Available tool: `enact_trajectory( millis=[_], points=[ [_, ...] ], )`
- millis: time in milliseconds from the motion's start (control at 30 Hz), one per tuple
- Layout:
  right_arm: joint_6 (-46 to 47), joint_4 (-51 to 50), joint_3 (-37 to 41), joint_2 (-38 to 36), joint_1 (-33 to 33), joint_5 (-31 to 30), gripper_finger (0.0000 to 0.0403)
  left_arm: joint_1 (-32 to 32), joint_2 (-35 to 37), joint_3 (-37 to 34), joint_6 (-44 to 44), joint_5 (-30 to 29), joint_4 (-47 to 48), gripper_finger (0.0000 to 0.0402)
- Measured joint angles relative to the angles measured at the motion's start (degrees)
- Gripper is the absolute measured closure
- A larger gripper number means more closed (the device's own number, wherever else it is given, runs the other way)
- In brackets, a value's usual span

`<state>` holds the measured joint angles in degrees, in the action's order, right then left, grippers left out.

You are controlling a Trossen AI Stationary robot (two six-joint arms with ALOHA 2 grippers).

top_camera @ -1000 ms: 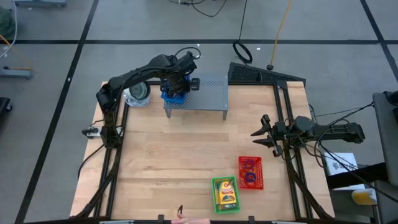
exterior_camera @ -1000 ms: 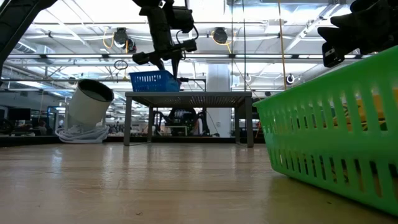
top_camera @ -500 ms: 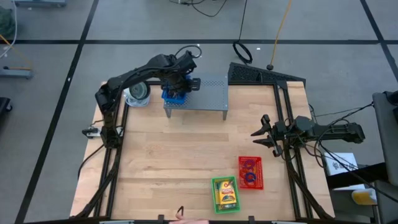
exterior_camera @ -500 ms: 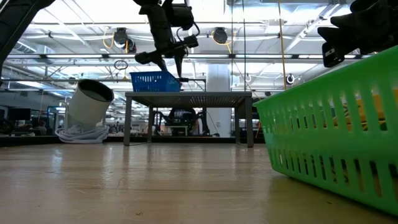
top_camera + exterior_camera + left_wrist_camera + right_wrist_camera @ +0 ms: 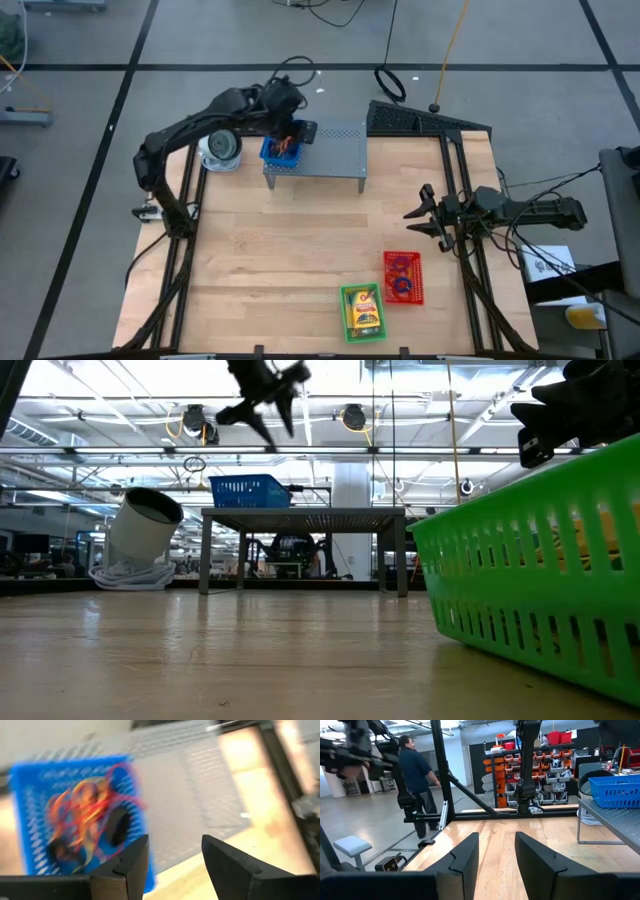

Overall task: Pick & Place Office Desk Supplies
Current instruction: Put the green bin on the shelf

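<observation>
A blue basket (image 5: 277,152) stands on the grey perforated shelf (image 5: 338,150). In the left wrist view, red and orange rubber bands (image 5: 82,817) and a small black piece (image 5: 117,827) lie inside it. My left gripper (image 5: 293,131) hangs open just above the blue basket (image 5: 248,490), its fingers empty. On the table's near part, a green basket (image 5: 362,312) holds a yellow crayon box, and a red basket (image 5: 403,277) holds rubber-band loops. My right gripper (image 5: 422,215) waits open near the table's right edge.
A round white-grey object (image 5: 220,150) lies tilted to the left of the shelf on a coil of cable. The green basket's wall (image 5: 530,580) fills the right of the low view. A person (image 5: 417,775) walks in the room beyond the table.
My left gripper has risen a little higher above the blue basket. The blue basket has stayed on the shelf. The right arm has kept still.
</observation>
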<state>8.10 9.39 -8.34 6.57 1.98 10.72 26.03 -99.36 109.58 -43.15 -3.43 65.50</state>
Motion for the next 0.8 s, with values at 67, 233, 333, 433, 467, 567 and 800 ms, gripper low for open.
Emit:
enact_trajectory(
  millis=[67,233,333,433,467,567,800],
  points=[
    [0.0,0.0,0.0,0.0,0.0,0.0,0.0287,-2.1,0.9,0.0,3.8,-1.4,-3.0,0.0210],
    [0.2,0.0,0.0,0.0,0.0,0.1,0.0287,-7.8,1.7,0.0,12.8,-2.6,-11.8,0.0215],
    [0.2,0.0,0.0,0.0,0.0,0.1,0.0287,-11.0,1.7,0.0,14.6,-2.6,-17.7,0.0213],
    [0.2,0.0,0.0,0.0,0.0,0.1,0.0287,-14.0,1.2,0.0,14.6,-2.6,-23.0,0.0213],
    [0.2,0.0,0.0,0.0,0.0,0.1,0.0287,-14.9,1.1,0.0,14.7,-2.6,-23.7,0.0213],
    [0.2,0.0,0.0,0.0,0.0,0.1,0.0287,-17.8,0.2,0.0,16.0,-3.1,-25.7,0.0213],
    [0.2,0.0,0.0,0.0,0.0,0.1,0.0287,-22.3,-1.1,0.0,23.3,-3.1,-26.2,0.0212]
  ],
)
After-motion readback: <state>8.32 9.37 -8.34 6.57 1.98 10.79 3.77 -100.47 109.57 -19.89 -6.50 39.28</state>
